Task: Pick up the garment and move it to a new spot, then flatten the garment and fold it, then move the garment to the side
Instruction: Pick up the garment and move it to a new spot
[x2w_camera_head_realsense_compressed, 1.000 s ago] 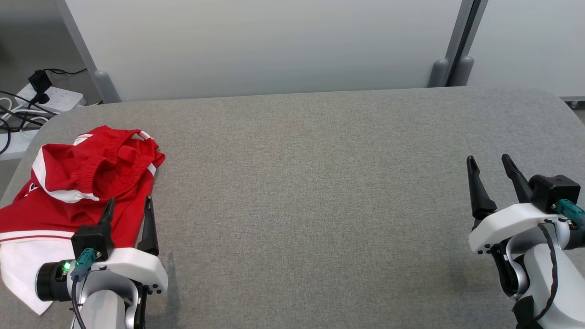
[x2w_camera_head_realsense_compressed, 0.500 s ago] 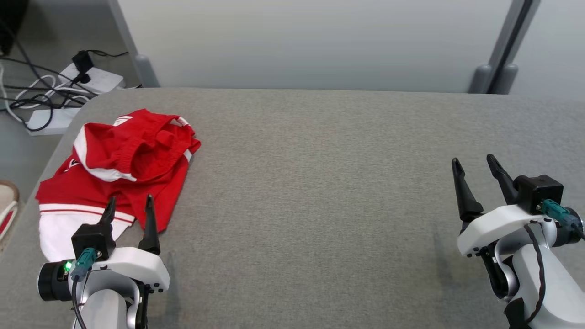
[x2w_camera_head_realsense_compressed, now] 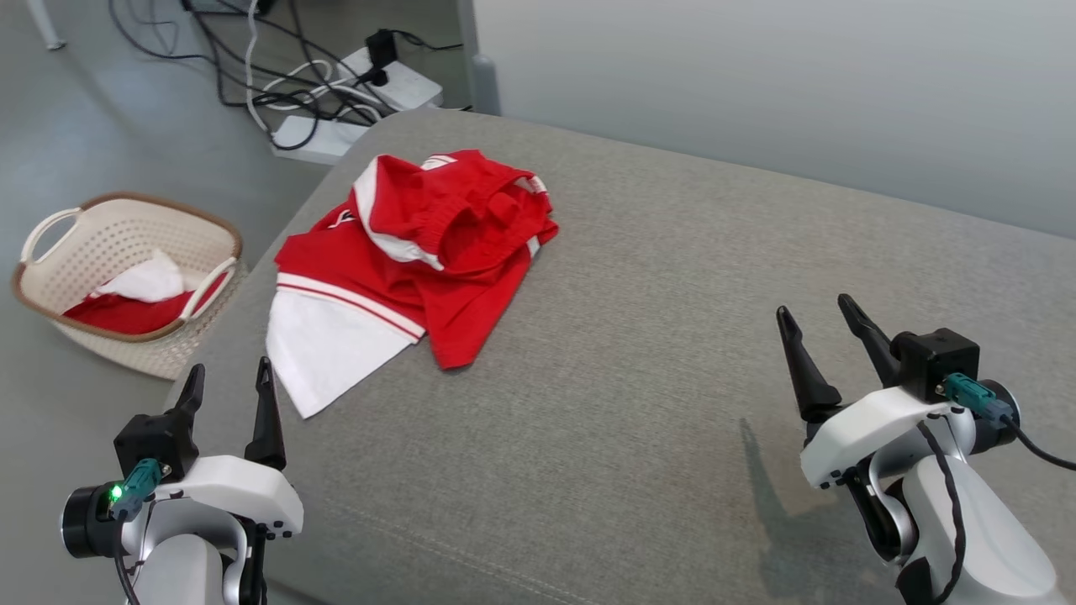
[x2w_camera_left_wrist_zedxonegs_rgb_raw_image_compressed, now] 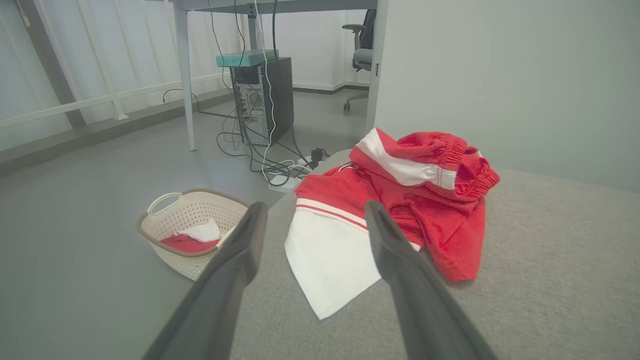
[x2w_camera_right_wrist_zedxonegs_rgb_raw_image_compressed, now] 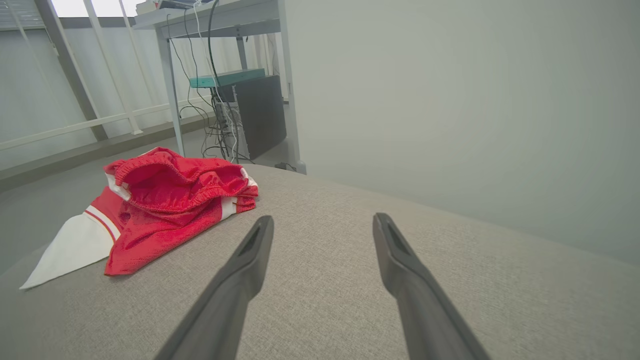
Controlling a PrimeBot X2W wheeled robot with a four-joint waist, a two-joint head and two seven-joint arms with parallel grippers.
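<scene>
A crumpled red garment (x2w_camera_head_realsense_compressed: 420, 244) with white trim and a white panel lies bunched near the far left corner of the grey table (x2w_camera_head_realsense_compressed: 639, 353). In the left wrist view the garment (x2w_camera_left_wrist_zedxonegs_rgb_raw_image_compressed: 400, 190) sits just beyond my fingers. My left gripper (x2w_camera_head_realsense_compressed: 229, 378) hovers open at the table's near left edge, short of the white panel, holding nothing. Open and empty too, my right gripper (x2w_camera_head_realsense_compressed: 815, 311) stands at the lower right, well clear of the cloth. The right wrist view has the garment (x2w_camera_right_wrist_zedxonegs_rgb_raw_image_compressed: 170, 205) off to the left.
A cream laundry basket (x2w_camera_head_realsense_compressed: 50, 244) with red and white cloth inside stands on the floor left of the table. Power strips and tangled cables (x2w_camera_head_realsense_compressed: 319, 92) lie on the floor beyond the table's corner. A pale partition wall (x2w_camera_head_realsense_compressed: 756, 84) backs the table.
The camera has swung left, so the garment now shows nearer the middle and the basket has come into view. The left gripper now shows short of the garment. Both grippers stay open.
</scene>
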